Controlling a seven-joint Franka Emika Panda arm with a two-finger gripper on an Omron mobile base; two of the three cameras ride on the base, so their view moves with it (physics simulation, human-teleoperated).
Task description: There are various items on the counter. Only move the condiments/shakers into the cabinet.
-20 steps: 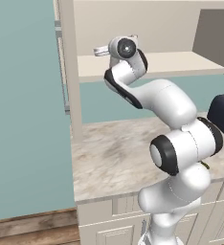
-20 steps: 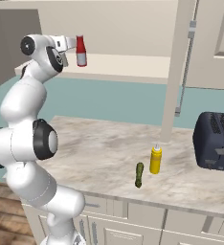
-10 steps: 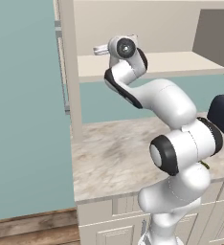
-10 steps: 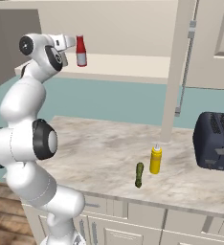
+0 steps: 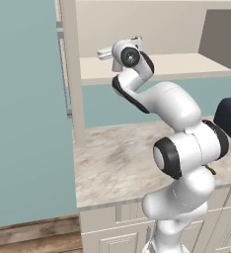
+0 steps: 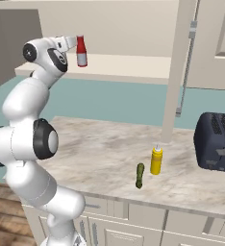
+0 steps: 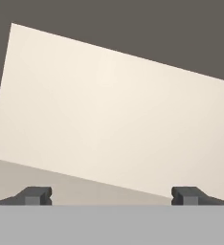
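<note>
Left base view: the white arm reaches up to the plain cream shelf [image 5: 186,64] of the beige wall cabinet [image 5: 70,74]. The two-finger gripper [image 5: 137,38] is at the shelf level, mostly hidden behind the wrist, so from this side I cannot tell how the jaws stand.

Right base view: the small red bottle with white label [image 6: 81,51] is upright at the front edge of the shelf, just in front of the gripper [image 6: 76,42]. I cannot tell if a finger touches it. Far below the jaws, on the beige-grey marbled stone counter [image 6: 100,153], the yellow squeeze bottle with pointed nozzle [image 6: 156,160] stands upright, and the small dark green elongated vegetable [image 6: 140,175] lies just beside it. A dark toaster [image 6: 218,142] is further right.

Hand view: the two dark fingertips [image 7: 35,195] are spread wide, with nothing between them. Ahead of them is the cream back wall of the cabinet.
</note>
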